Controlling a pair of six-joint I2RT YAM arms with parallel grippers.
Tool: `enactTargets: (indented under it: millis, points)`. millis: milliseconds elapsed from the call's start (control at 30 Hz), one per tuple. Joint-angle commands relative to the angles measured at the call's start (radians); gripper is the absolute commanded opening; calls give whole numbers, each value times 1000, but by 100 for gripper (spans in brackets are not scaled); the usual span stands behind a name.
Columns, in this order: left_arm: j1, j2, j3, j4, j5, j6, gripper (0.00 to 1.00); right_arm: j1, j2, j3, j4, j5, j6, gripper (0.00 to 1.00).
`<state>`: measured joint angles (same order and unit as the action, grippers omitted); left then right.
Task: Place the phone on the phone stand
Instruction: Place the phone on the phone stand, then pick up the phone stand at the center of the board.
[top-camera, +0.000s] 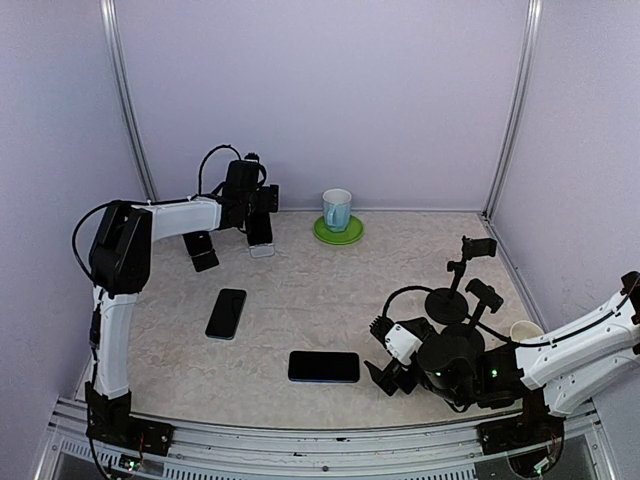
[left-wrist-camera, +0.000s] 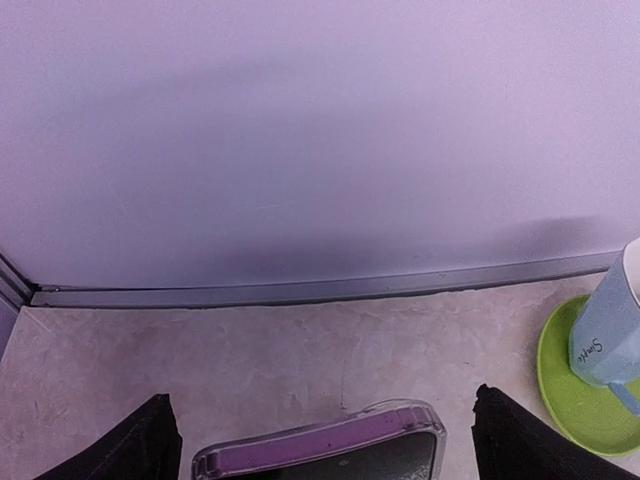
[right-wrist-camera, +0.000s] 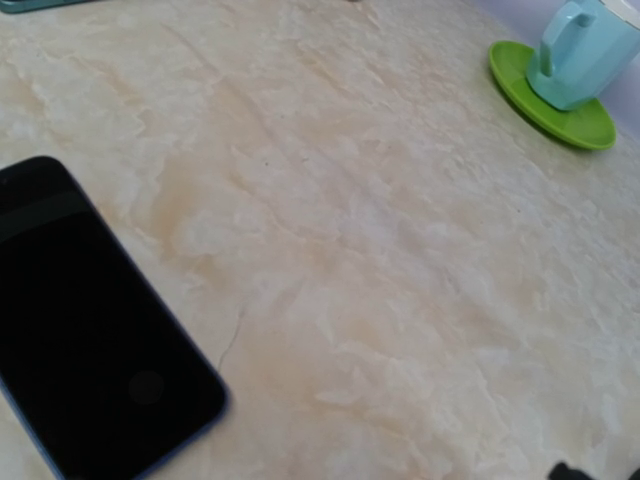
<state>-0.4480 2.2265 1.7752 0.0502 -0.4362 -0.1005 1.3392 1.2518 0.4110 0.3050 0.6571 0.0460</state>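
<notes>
Soft, even light with a lilac cast; shadows on the surface (top-camera: 330, 290) are faint. Left wrist cam catches a broad dim shadow smudge on the back wall (left-wrist-camera: 300, 180). Right wrist cam's kinda mushy, mug (right-wrist-camera: 580, 50) especially, and the phone (right-wrist-camera: 90, 330) reads flat black.

Taken from above with the table's middle as dial hub: mug (top-camera: 337, 208) on saucer (top-camera: 352, 236) at 12, by the back wall; far phone (top-camera: 262, 243) at 11, with small stand (top-camera: 201, 252) just beside it at its 9. Left phone (top-camera: 226, 313) flat at 9, near phone (top-camera: 324, 367) flat at 6. Clamp stand (top-camera: 447, 303) at 3, small cup (top-camera: 524, 331) beyond it at its 4, by the right wall.
</notes>
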Motion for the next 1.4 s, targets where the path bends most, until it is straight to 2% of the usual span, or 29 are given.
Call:
enactTargets:
  millis: [0, 300, 600, 733, 1000, 1367]
  points:
    - [5, -34, 13, 39, 34, -19, 99, -11, -3, -10, 17, 5, 2, 100]
    - [-12, -132, 2, 24, 40, -27, 99, -12, -14, -8, 5, 7, 9, 100]
    - [-53, -272, -91, 6, 20, -46, 99, -12, -70, 17, -63, -4, 48, 100]
    - [-77, -353, -169, 2, 28, -79, 99, -12, -114, 33, -111, -11, 74, 100]
    - [-165, -532, -420, 28, 14, -143, 99, -12, -228, 70, -179, -70, 113, 100]
    - [-350, -643, -655, 32, -28, -210, 99, -12, -295, 193, -297, -78, 160, 98]
